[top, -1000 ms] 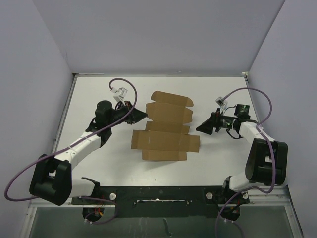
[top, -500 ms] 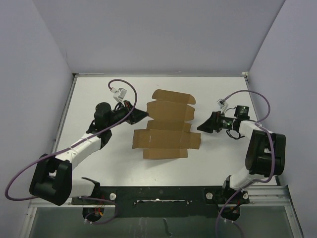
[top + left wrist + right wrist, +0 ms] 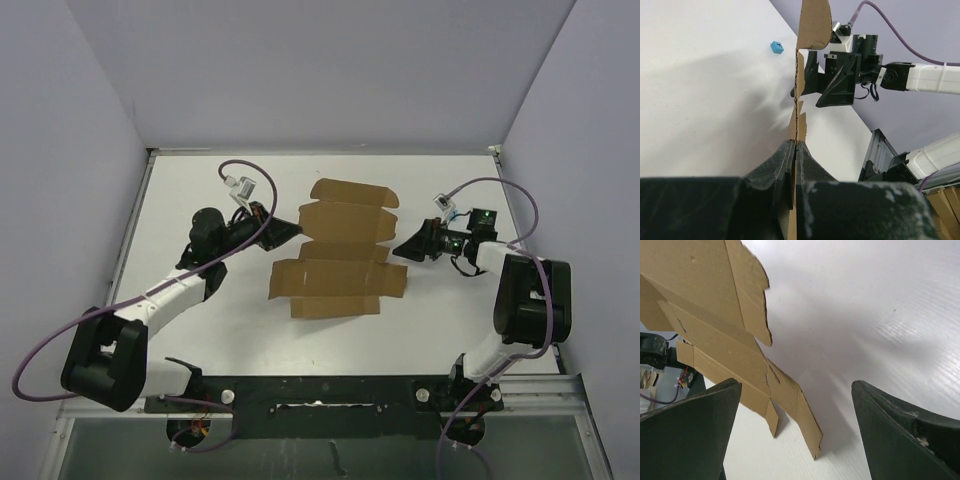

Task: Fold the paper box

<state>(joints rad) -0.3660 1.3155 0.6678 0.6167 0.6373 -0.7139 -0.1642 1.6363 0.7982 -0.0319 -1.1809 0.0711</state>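
Since a second ago our right tool (image 3: pixel 403 249) has slid in toward the right edge of the plain brown die-cut cardboard box sheet (image 3: pixel 338 262), and the sheet's far panels have tipped up a little. Nearest us, the sheet's front flaps hang tilted over the white table (image 3: pixel 430 330), midway between both arms. Farther in, our left tool (image 3: pixel 287 228) is clenched on the left edge of a raised panel; its wrist view shows the cardboard edge-on, pinched between the fingers (image 3: pixel 782 161). Opposite, the right tool stands spread wide, grasping nothing, with the sheet's notched right edge just beside it, toward the left. We judge the right arm the nearer one to that free edge, so the coming fold turns on it. Panels stack near to far, creases running left to right; the farthest tabbed flap sits highest.
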